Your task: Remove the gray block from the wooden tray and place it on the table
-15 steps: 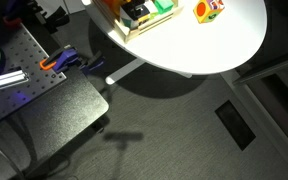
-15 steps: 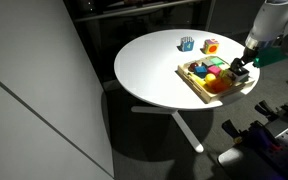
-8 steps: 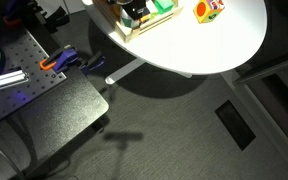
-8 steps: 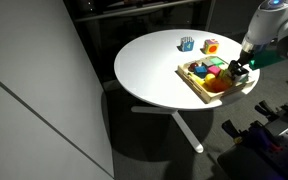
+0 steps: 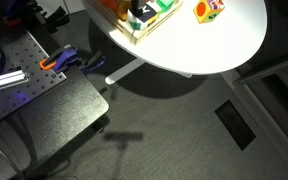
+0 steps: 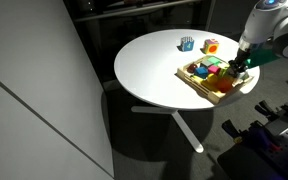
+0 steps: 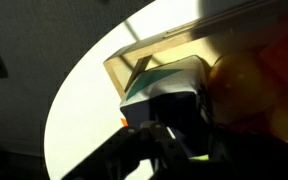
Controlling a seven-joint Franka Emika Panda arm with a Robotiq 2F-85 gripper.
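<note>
The wooden tray (image 6: 196, 86) sits near the edge of the round white table (image 6: 149, 65) and holds several coloured blocks. My gripper (image 6: 238, 70) reaches down into its far end. In the wrist view the gray block (image 7: 162, 95), dark with a pale top face, sits under my gripper's (image 7: 169, 125) fingertips, close to the tray's corner rim (image 7: 124, 62). The jaws are at its top. An orange ball (image 7: 249, 85) lies right beside it. In an exterior view the gripper (image 5: 139, 12) covers the block inside the tray (image 5: 134, 36).
An orange multicoloured block (image 6: 211, 46) and a blue block (image 6: 187, 43) stand on the table behind the tray. Bare white tabletop (image 7: 79, 110) lies beside the tray. A gray perforated metal plate (image 5: 24, 55) with an orange clamp (image 5: 49, 65) stands off the table.
The jaws have closed from wide open over the gray block. The tray has shifted and turned slightly under the gripper. The arm has moved and tilted.
</note>
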